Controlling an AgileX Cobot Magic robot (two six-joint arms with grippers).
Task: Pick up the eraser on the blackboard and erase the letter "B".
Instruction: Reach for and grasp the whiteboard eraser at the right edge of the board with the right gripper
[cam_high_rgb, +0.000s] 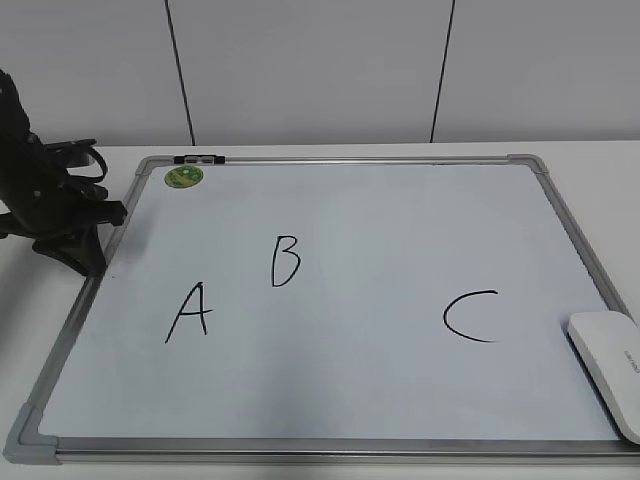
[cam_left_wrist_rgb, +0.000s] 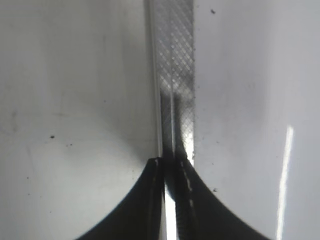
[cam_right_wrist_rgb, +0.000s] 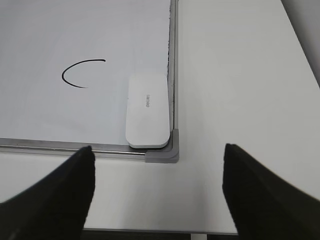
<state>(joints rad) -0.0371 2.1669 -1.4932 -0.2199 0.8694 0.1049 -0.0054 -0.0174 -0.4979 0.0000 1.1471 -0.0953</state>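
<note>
Poised, the right gripper hangs wide open short of the eraser, which lies in the board corner beside "C"; left gripper pinched closed on the frame. Straddling the eraser's narrow sides should serve best.

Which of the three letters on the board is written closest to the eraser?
The letter C. It sits on the right part of the blackboard, just left of the eraser, while A and the letter "B" are on the left half.

Lab/office: white table, grey panel wall, whiteboard.
</note>
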